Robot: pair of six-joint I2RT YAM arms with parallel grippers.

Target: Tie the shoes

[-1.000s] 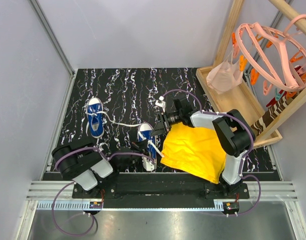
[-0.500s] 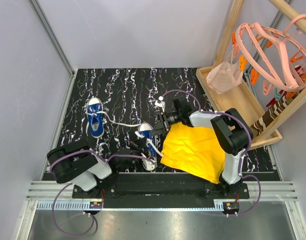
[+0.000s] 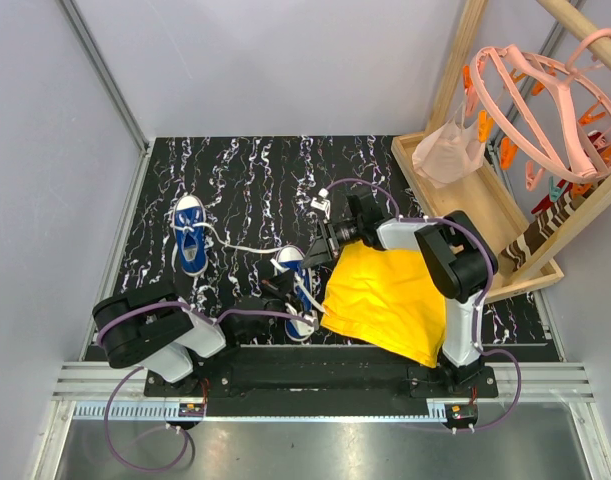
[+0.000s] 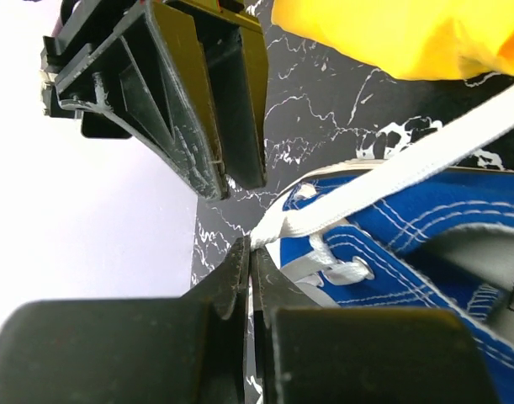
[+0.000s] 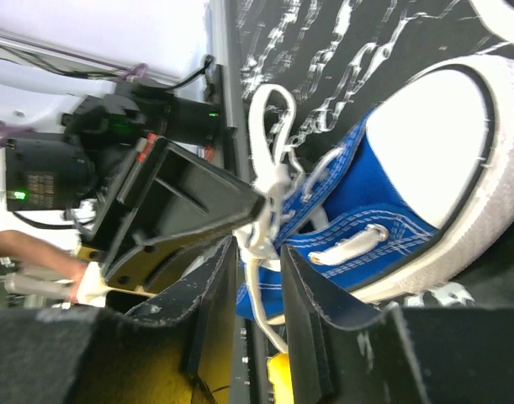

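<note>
The near blue shoe (image 3: 297, 292) lies by the yellow cloth's left edge, its toe pointing away from the arms. The other shoe (image 3: 190, 235) lies at the far left, its lace (image 3: 247, 247) trailing right. My left gripper (image 3: 282, 288) sits over the near shoe. In the left wrist view it (image 4: 250, 246) is shut on a white lace (image 4: 383, 181) that runs taut over the blue upper (image 4: 425, 244). My right gripper (image 3: 316, 254) hovers at the shoe's toe. In the right wrist view its jaws (image 5: 257, 251) stand apart around a knotted bunch of lace (image 5: 269, 189), beside the white toe cap (image 5: 433, 143).
A yellow cloth (image 3: 390, 295) lies under the right arm. A wooden tray (image 3: 485, 215) and rack with a pink hanger (image 3: 545, 110) stand at the right. A pink cloth (image 3: 447, 152) hangs there. Grey walls close off the left and back sides.
The left arm's elbow swung slightly left and its gripper rose a little over the near shoe. The right gripper turned slightly at the toe. The shoe moved a little.
</note>
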